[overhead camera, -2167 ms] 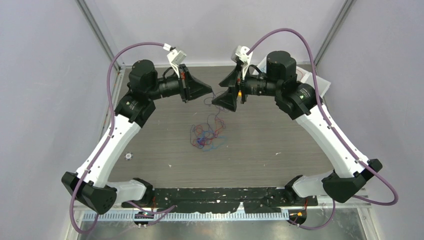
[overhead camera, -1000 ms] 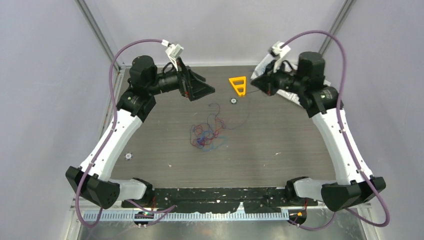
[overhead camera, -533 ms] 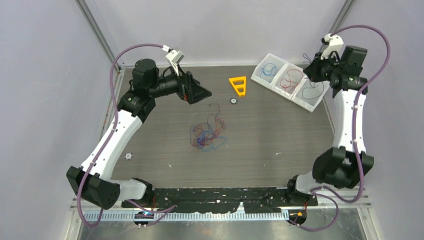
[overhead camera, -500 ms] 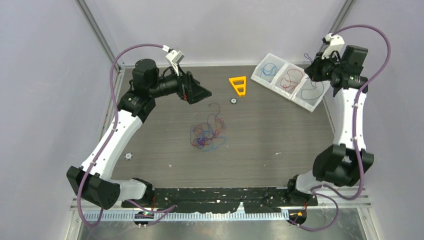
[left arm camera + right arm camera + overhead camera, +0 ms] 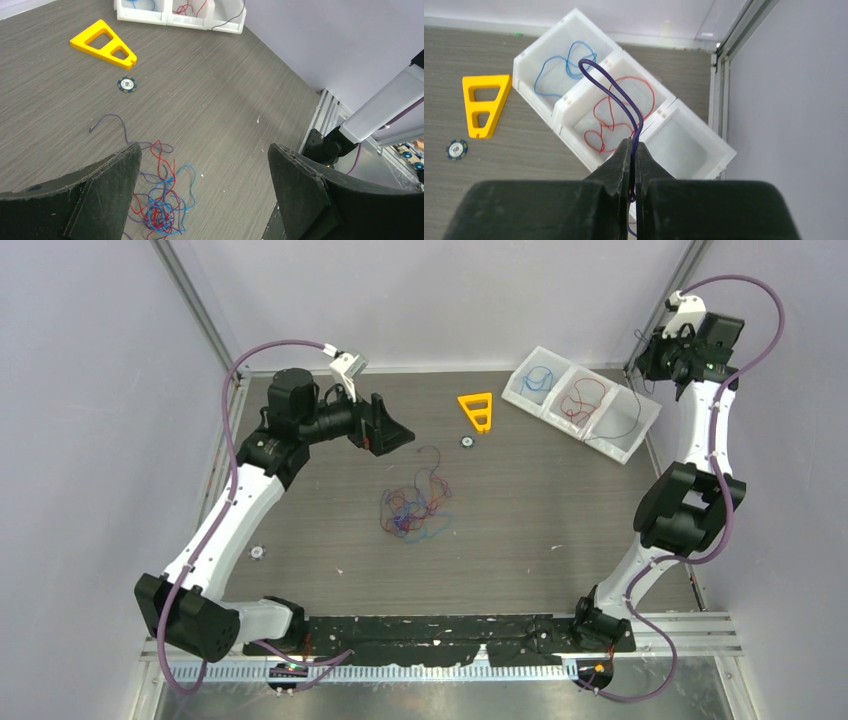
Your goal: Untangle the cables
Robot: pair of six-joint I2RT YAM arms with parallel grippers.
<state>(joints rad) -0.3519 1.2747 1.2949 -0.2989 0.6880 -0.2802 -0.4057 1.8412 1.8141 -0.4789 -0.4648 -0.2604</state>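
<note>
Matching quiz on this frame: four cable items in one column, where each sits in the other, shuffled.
1. blue cable
2. red cable
3. purple cable
4. clump

A. pinched in right gripper
B. loose on the table, mid-area
C. tray, middle compartment
D. tray, end compartment nearest the triangle

Pairs: 1-D, 2-C, 3-A, 4-B

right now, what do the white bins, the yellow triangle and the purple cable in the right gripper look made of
White bins: probably thin moulded plastic, semi-matt; the walls look slightly translucent.
Yellow triangle: likely rigid plastic, uniform colour, matt, crisp cut-outs.
Purple cable, pinched in the right gripper: thin bendy wire, smooth plastic-looking sheath with a faint sheen; core unseen.
</note>
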